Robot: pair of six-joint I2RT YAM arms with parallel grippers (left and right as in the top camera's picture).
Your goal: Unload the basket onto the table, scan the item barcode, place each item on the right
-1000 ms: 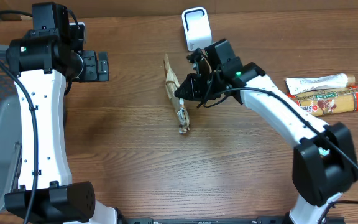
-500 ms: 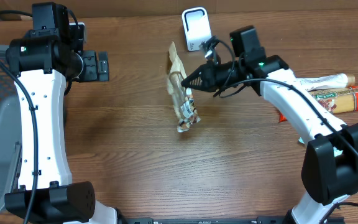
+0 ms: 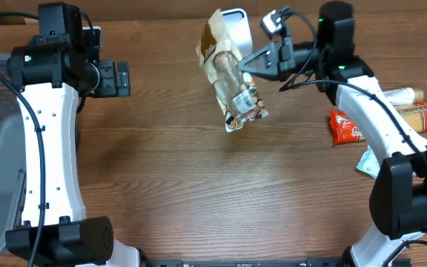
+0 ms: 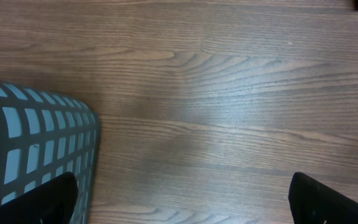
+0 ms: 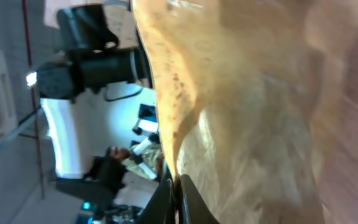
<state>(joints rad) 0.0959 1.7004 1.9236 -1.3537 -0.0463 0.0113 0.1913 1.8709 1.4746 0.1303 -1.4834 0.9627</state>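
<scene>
Brown packet (image 3: 230, 78), pinched by the right claw (image 3: 245, 65), has risen off the surface (image 3: 199, 185) to just beside the scanner (image 3: 237, 21), likely ready to scan; left claw (image 3: 124, 78) spread.

A tan packet (image 5: 247, 112) fills the view just ahead of the right gripper (image 5: 180, 202), dark fingers pinching its edge. Farther out stands a white-and-black arm (image 5: 86, 81).

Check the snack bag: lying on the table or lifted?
Lifted. The right gripper is shut on the bag at its edge, holding it tilted in the air by the white scanner.
</scene>
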